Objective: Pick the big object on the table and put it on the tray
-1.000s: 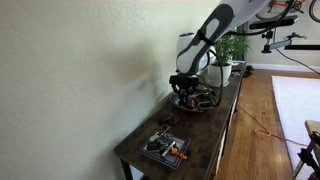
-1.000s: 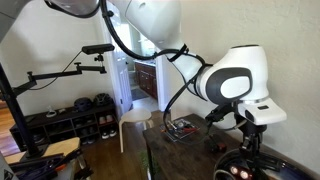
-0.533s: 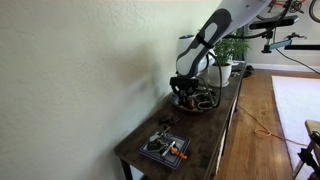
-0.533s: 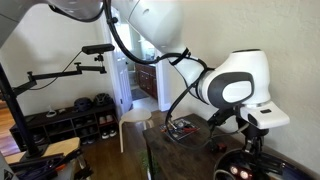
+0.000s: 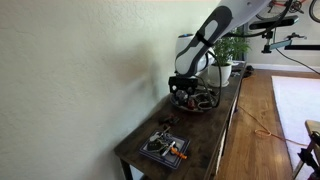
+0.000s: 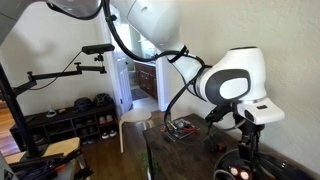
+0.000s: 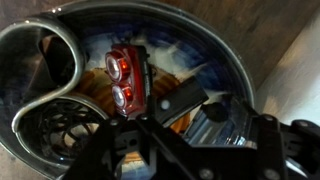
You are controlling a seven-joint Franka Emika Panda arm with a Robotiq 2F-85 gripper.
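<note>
glossy glazed tray [image 7: 215,60], shiny red plastic object [image 7: 128,80], matt dark wooden table [image 5: 198,125].

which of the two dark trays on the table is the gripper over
The round dish beside the potted plant: the gripper hangs over it. The square tray with the orange item lies at the opposite end.
</note>
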